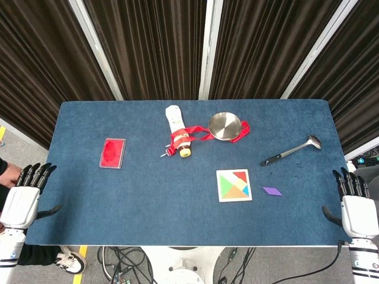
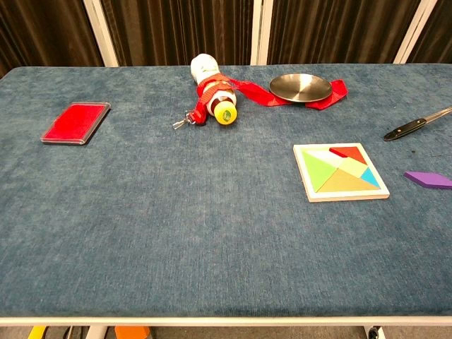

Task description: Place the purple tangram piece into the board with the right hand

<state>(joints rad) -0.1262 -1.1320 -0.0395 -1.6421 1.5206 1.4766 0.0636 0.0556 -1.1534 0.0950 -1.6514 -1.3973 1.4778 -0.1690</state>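
The purple tangram piece [image 1: 272, 191] [image 2: 428, 179], a flat parallelogram, lies on the blue cloth just right of the board. The white-framed tangram board [image 1: 234, 185] [image 2: 340, 171] holds several coloured pieces. My right hand [image 1: 356, 206] hangs at the table's right front corner, fingers apart, holding nothing, well right of the purple piece. My left hand [image 1: 25, 196] sits at the left front corner, fingers apart and empty. Neither hand shows in the chest view.
A bottle with a red strap [image 1: 178, 131] [image 2: 210, 86] lies at the back centre beside a metal dish [image 1: 225, 125] [image 2: 300, 87]. A ladle [image 1: 291, 151] [image 2: 417, 125] lies at the back right. A red flat case [image 1: 113, 153] [image 2: 75, 122] rests on the left.
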